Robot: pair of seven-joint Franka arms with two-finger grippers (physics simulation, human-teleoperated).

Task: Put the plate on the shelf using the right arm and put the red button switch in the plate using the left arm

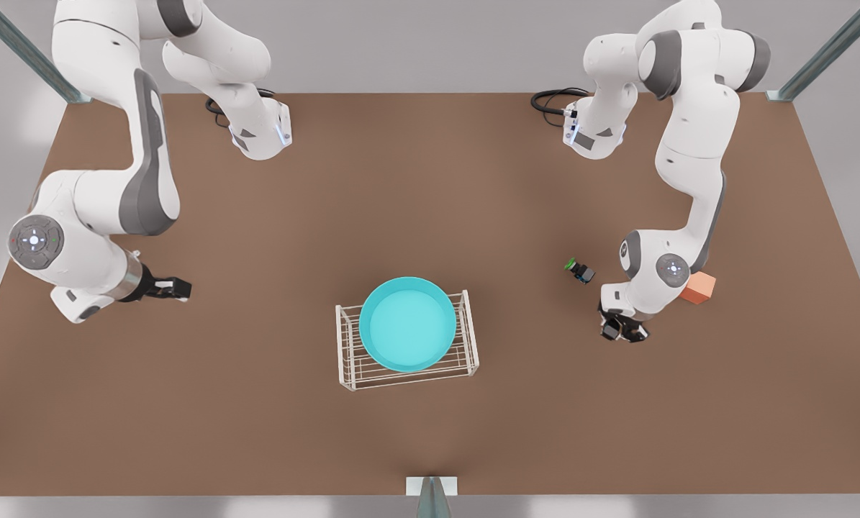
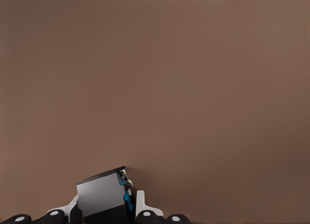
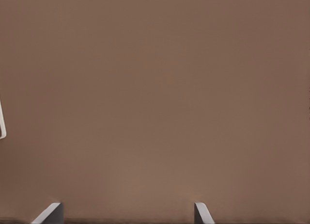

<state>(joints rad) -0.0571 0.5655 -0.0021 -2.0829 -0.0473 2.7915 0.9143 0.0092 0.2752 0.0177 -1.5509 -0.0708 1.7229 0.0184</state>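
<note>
The turquoise plate (image 1: 408, 324) lies flat on top of the white wire shelf (image 1: 471, 352) in the middle of the table. My left gripper (image 1: 624, 331) is low over the table at the front view's right. In the left wrist view my left gripper (image 2: 106, 212) is shut on the dark grey body of the red button switch (image 2: 99, 194), which sits tilted between the fingers with its red cap hidden. My right gripper (image 1: 174, 288) waits at the front view's left, well away from the shelf. Its fingers (image 3: 51, 214) stand wide apart with only bare table between them.
A similar switch with a green cap (image 1: 579, 270) lies just behind the left gripper. An orange cube (image 1: 697, 286) sits beside that arm's wrist. A thin white bar (image 3: 2, 122) shows at the edge of the right wrist view. Both arm bases stand at the table's far side.
</note>
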